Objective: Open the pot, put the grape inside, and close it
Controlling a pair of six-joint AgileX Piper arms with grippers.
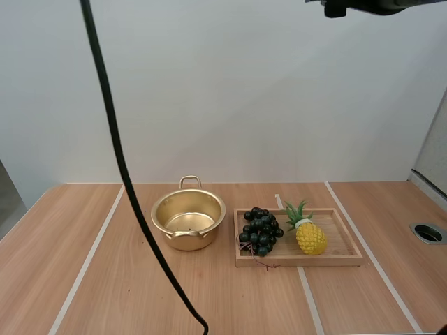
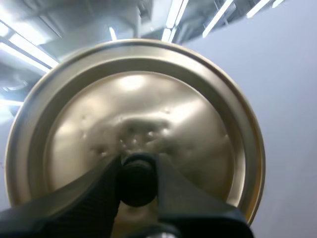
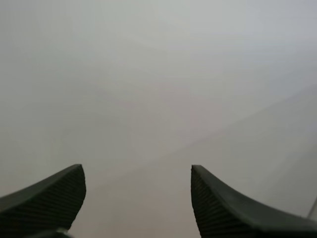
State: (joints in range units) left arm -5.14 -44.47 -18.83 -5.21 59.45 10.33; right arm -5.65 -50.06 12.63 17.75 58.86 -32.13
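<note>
The shallow gold-coloured metal pot (image 1: 187, 241) stands uncovered on the light wooden surface (image 1: 105, 279), slightly left of the middle, with one looped handle (image 1: 190, 181) at its far side. Its shiny inside is bare. Just to its right, apart from it, lies a flat rectangular wooden tray (image 1: 342, 241). The bunch of dark, almost black grapes (image 1: 260, 231) rests on the tray's left end, the end nearer the pot, with a thin stem reaching over the tray's near edge. A small yellow toy pineapple with green leaves (image 1: 309, 236) lies beside the grapes, in the middle of the tray and close to them; I cannot tell whether the two touch. The tray's right end is bare wood. Pale strips run across the surface from near to far, one passing left of the pot and another under the tray. A round dark opening (image 1: 428, 233) is set into the surface near its right edge.

In the left wrist view, the left jaws are clenched on the black round knob (image 2: 137, 181) of the round gold-coloured metal lid (image 2: 148, 109), one on either side of it, and the lid's top faces the camera. In the right wrist view, the right jaws stand well apart, released, ribbed faces turned to each other, with nothing between them.
</note>
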